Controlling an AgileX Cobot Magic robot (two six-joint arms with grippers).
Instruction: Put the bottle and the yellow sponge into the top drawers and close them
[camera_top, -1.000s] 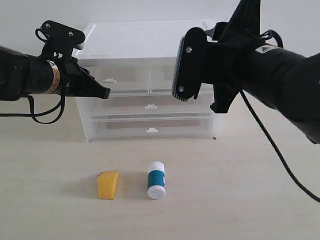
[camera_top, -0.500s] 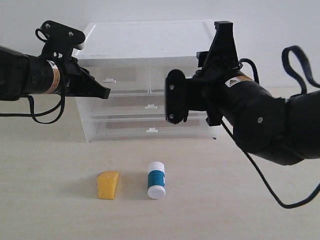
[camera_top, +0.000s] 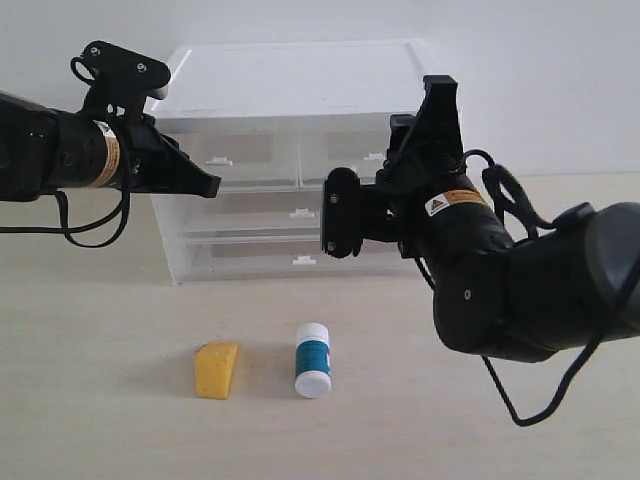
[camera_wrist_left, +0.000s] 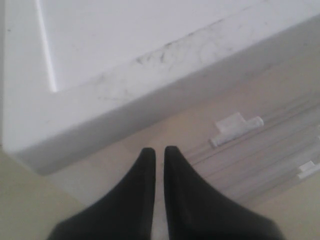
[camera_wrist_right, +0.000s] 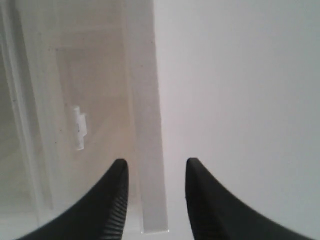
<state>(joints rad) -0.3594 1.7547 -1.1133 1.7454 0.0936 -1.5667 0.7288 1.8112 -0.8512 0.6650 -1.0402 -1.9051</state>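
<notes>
Exterior only: yellow sponge (camera_top: 217, 370) and bottle (camera_top: 313, 360) side by side, not touching, before cabinet (camera_top: 290, 80). Wrist views only: left gripper (camera_wrist_left: 156, 151) pinched closed, empty; right gripper (camera_wrist_right: 152, 167) spread, empty, near cabinet edge.

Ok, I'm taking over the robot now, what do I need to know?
Left gripper: jaws shut, empty, near the left top drawer.
Right gripper: jaws open, empty, by the cabinet's right side.
Sponge and bottle sit on the table in front.
Right top drawer and the left one look shut.
Nothing done yet: open drawers, load both, close.
</notes>
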